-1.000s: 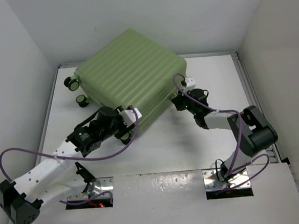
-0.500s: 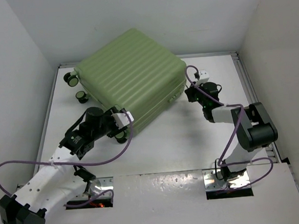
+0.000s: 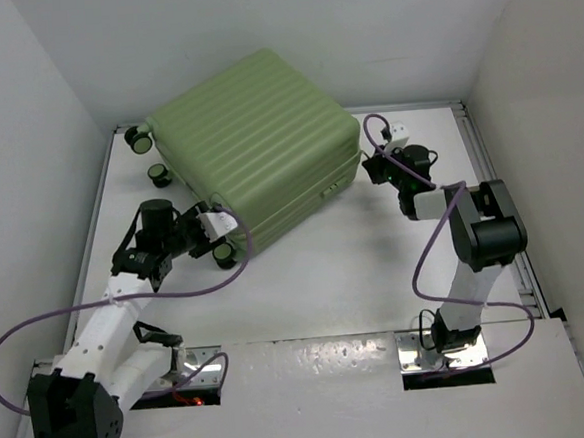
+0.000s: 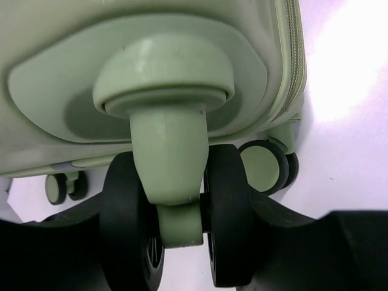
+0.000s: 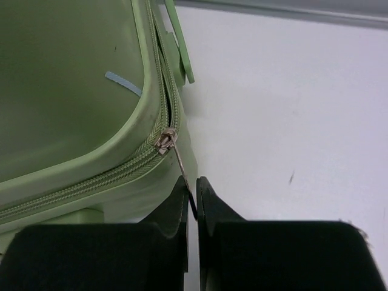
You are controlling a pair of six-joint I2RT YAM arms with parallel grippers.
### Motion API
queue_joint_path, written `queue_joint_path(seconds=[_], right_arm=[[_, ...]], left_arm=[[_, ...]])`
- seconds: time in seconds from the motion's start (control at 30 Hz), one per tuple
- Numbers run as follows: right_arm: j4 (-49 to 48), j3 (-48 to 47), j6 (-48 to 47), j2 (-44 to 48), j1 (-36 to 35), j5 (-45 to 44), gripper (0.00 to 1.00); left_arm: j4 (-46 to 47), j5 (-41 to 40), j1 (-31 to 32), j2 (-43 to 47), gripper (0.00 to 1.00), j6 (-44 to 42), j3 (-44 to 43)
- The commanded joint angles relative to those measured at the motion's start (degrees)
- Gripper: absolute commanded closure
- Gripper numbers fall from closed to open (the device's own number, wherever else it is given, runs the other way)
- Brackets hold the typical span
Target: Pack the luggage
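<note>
Luggage (image 3: 256, 131): closed, lying flat on the counter (image 3: 375, 263).
Right claw (image 5: 193, 188): pinched onto the zipper pull (image 5: 180, 163).
Left claw (image 4: 185, 209): straddles a caster wheel (image 4: 230, 218); cannot tell whether it grips.

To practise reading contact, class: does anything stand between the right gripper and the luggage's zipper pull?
Nothing visible does. The right gripper is shut on the zipper pull at a corner of the luggage, pinching it directly.

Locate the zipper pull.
Right wrist view, centre: the zipper pull sits on the luggage corner seam, its tab pinched in the right gripper, on the shell's right side.
</note>
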State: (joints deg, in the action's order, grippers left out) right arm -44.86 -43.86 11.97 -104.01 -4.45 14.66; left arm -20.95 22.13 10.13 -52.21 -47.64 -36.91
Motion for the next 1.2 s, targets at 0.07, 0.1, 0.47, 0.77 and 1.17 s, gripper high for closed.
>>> queue_joint_path(seconds=[0.07,0.1,0.47,0.77,1.17], right_arm=[[-7.6,-9.13,-4.67,-8.13,4.18,-10.87,1.0],[-7.78,-11.84,-5.11,-10.75,4.18,-10.96,1.0],[-16.05,-29.17,-8.89,-26.77,4.18,-11.93,1.0],[-20.86,-45.52,-8.63,-42.12,4.01,-11.23,1.0],[-23.49,-62.25,-0.11,-52.89,2.78,-7.91,1.0]], left_arm=[[1.6,-7.72,-7.22,-10.44,1.0,0.87,0.08],[2.48,-7.72,-7.93,-11.59,1.0,2.18,-0.79],[11.37,-16.15,-13.91,-28.12,1.0,16.52,-10.28],[12.07,-16.68,-15.84,-33.4,1.0,20.03,-14.68],[13.13,-19.41,-17.51,-34.45,1.0,31.46,-15.3]])
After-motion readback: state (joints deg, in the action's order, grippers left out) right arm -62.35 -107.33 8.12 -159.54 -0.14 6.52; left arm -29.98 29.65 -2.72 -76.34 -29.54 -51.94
